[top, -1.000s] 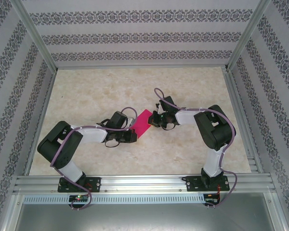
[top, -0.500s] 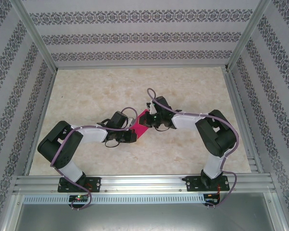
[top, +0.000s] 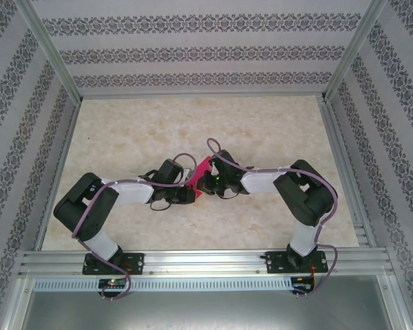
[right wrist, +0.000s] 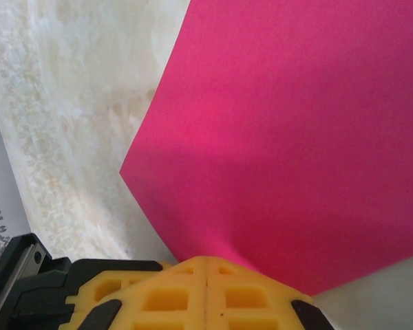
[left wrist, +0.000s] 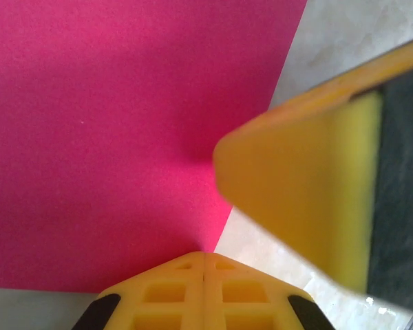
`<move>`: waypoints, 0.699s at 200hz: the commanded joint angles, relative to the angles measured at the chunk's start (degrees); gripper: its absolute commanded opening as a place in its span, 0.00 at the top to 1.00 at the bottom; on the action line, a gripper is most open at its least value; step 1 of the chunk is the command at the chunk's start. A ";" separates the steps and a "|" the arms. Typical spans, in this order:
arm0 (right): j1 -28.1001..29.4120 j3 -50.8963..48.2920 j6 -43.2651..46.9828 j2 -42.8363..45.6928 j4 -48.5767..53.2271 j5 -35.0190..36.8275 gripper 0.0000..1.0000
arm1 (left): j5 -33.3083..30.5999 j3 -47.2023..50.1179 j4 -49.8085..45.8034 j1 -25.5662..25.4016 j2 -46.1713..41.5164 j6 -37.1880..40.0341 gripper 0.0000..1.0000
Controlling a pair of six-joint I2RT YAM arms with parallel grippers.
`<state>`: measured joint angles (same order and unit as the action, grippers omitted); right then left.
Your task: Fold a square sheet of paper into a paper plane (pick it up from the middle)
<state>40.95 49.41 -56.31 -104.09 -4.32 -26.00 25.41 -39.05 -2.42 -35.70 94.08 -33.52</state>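
square sheet of paper (left wrist: 110,137), just one

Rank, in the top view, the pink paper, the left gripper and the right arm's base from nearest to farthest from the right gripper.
1. pink paper: pinched in the right gripper.
2. left gripper: just left.
3. right arm's base: near edge, right.

**No readable text**

Nothing legible in any view. The square sheet of paper (left wrist: 110,137) is plain magenta with an unprinted face. The walls (top: 193,55) carry repeated ornamental bands, which are pattern, not lettering. The base boards (top: 113,282) at 6 o'clock in the top view show small lit spots; any markings there are too small to tell.
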 commanded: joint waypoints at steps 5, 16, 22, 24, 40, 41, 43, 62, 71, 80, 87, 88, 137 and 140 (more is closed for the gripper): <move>1.25 1.77 -2.64 -2.48 1.36 0.60 1.00 | -4.25 1.44 -1.09 -0.33 0.93 0.38 1.00; 1.33 2.12 -2.92 -3.02 3.07 1.43 1.00 | -4.32 1.50 -1.10 -0.33 0.95 0.36 1.00; 1.39 2.17 -3.06 -3.21 3.36 1.88 1.00 | -4.38 1.56 -1.11 -0.35 0.93 0.19 1.00; 1.34 2.12 -3.02 -3.28 3.53 1.97 1.00 | -4.46 1.62 -1.10 -0.34 0.93 0.14 1.00; 0.81 2.02 -2.84 -3.87 4.32 2.73 1.00 | -4.61 1.87 -1.35 -0.33 0.75 -0.33 1.00; 0.72 2.01 -2.84 -3.90 4.32 2.76 1.00 | -4.60 1.91 -1.40 -0.33 0.75 -0.33 1.00; 0.56 1.97 -2.75 -3.96 4.32 2.83 1.00 | -4.60 1.92 -1.48 -0.33 0.75 -0.41 1.00; -0.84 1.57 -0.89 -4.10 5.01 4.19 1.00 | -4.84 2.10 -2.51 -0.33 0.49 -1.08 1.00; -1.93 1.57 0.68 -3.93 5.97 5.03 1.00 | -5.09 2.04 -3.31 -0.34 0.31 -1.09 1.00; -3.20 1.48 2.27 -3.74 6.25 5.33 1.00 | -5.43 1.95 -4.37 -0.33 0.24 -0.97 1.00; -4.38 1.32 3.50 -3.62 6.26 5.52 1.00 | -5.62 1.95 -5.11 -0.34 0.22 -0.81 1.00; -4.47 1.27 3.63 -3.59 6.25 5.56 1.00 | -5.63 1.91 -5.17 -0.34 0.22 -0.83 1.00; -11.80 3.31 12.24 -4.56 7.60 5.35 1.00 | -6.69 1.84 -8.54 -0.40 2.36 1.21 1.00; -12.21 3.40 12.64 -4.67 7.65 5.20 1.00 | -6.67 1.86 -8.57 -0.36 2.58 1.18 1.00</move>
<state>32.97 51.37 -49.93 -106.65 -0.40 -26.44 23.38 -38.92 -2.35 -35.77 93.82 -33.89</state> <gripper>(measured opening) 0.048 0.054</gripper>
